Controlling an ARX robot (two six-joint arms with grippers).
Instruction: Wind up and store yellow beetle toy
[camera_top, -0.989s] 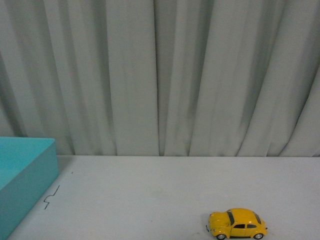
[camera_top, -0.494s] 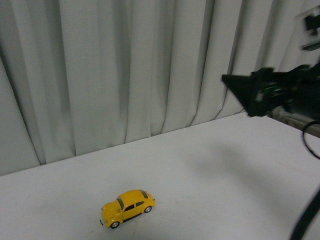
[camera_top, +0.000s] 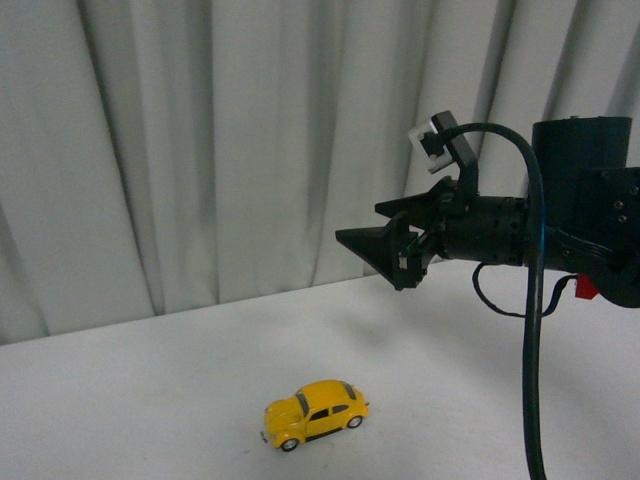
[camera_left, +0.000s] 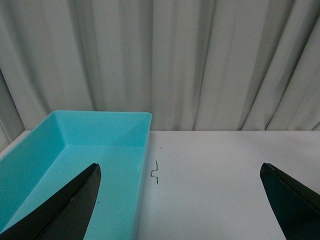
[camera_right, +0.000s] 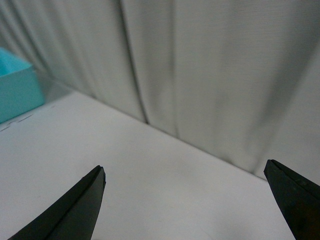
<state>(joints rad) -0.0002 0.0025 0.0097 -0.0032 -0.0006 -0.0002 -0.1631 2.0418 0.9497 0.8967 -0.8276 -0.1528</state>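
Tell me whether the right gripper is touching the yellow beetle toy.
Apart. The front view shows the right gripper in the air, a clear gap above the yellow beetle toy.

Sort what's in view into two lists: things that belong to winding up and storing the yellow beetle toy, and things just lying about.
For the job:
yellow beetle toy, standing on the table
turquoise bin, likely where it gets stored
right gripper and left gripper, jaws open

Just there:
grey curtain
small dark squiggle on the table beside the bin
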